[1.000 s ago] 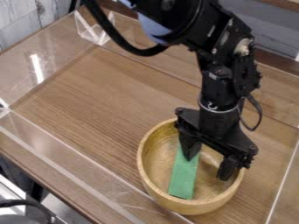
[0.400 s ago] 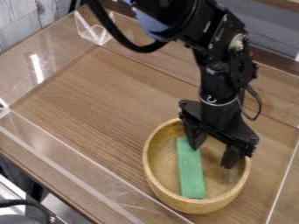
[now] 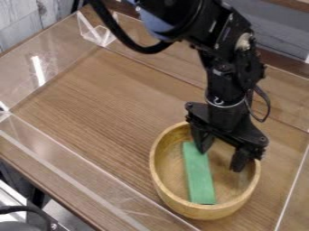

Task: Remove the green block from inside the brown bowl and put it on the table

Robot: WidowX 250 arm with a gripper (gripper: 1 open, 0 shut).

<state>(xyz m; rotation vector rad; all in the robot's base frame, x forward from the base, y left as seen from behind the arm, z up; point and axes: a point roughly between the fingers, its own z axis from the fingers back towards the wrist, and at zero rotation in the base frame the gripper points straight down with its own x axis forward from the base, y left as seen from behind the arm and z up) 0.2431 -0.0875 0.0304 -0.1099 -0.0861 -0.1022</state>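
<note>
Near the front right corner of the table [image 3: 97, 99], the brown bowl [image 3: 169, 185] holds the green block [image 3: 198, 176], lying flat inside (long axis running from the far rim toward the near rim). Gripper [image 3: 222, 151] points straight down into the bowl, jaws spread wide, one finger [image 3: 203, 143] at the block's far end, nothing gripped.

green block [image 3: 198, 175]: bright green | brown bowl [image 3: 169, 189]: light tan | table [image 3: 108, 99]: brown, darker streaks | gripper [image 3: 221, 151]: black
</note>
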